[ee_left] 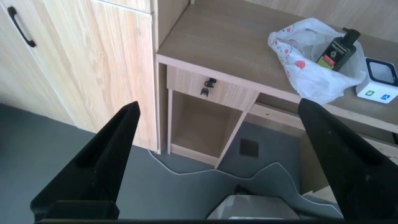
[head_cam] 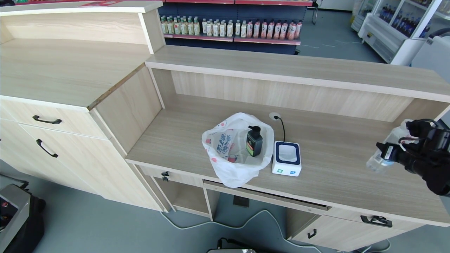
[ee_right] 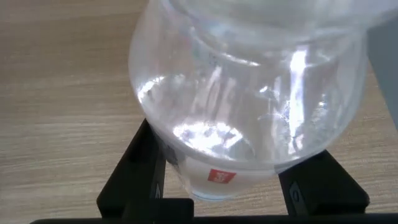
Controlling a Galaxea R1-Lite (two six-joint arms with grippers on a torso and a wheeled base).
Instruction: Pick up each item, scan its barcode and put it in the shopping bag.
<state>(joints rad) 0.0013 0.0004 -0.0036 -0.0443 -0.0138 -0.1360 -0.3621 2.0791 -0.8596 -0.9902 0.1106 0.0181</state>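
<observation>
A clear plastic bottle (head_cam: 375, 162) hangs tilted above the right end of the wooden counter (head_cam: 334, 140), with my right gripper (head_cam: 389, 153) shut on it. Up close the bottle (ee_right: 249, 81) sits between the black fingers (ee_right: 134, 183). The white shopping bag (head_cam: 228, 154) stands open mid-counter with a dark pump bottle (head_cam: 254, 142) upright inside. Just right of the bag lies the white barcode scanner (head_cam: 287, 158). My left gripper (ee_left: 217, 158) stands open and holds nothing, high up near the front edge of the counter, from where the bag (ee_left: 305, 68) and the scanner (ee_left: 380, 78) are in sight.
A raised shelf (head_cam: 281, 66) runs along the back of the counter. A taller cabinet (head_cam: 63, 66) with drawers stands to the left. The scanner's cable (head_cam: 282, 128) runs back to a hole in the countertop. Bare counter lies between the scanner and the held bottle.
</observation>
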